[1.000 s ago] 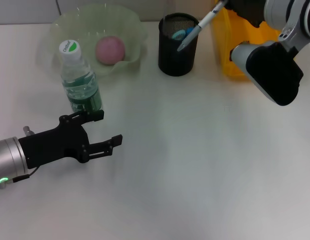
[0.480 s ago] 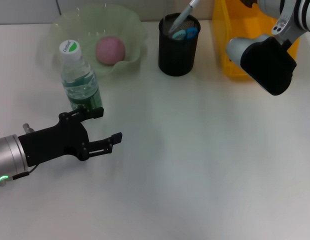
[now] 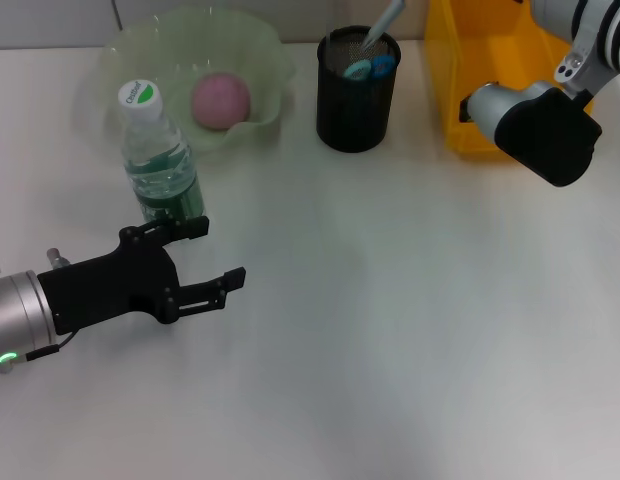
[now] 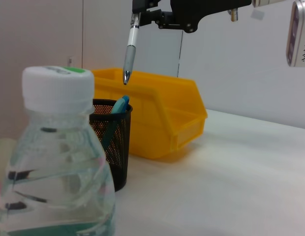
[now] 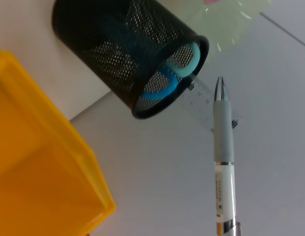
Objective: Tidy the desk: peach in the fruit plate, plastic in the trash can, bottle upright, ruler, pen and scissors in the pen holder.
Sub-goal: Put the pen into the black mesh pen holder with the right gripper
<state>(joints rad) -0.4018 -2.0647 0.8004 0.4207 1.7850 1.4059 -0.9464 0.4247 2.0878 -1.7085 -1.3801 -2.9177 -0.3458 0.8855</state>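
Beside pen holder [image 3: 357, 90]: yellow bin [image 3: 495, 75]; bottle [image 3: 160, 160] far off

The right gripper's jaws are cut off by the head view's top edge, so only the lower end of the pen [image 3: 382, 24] is seen there. The ruler [image 5: 211, 105] is shown only faintly through the pen holder [image 5: 128, 59] rim. The bottle [image 4: 56, 162] is cropped at the left wrist view's lower edge.

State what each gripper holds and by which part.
The right gripper holds the pen by its upper end, tip down above the pen holder. The left gripper is open and holds nothing.
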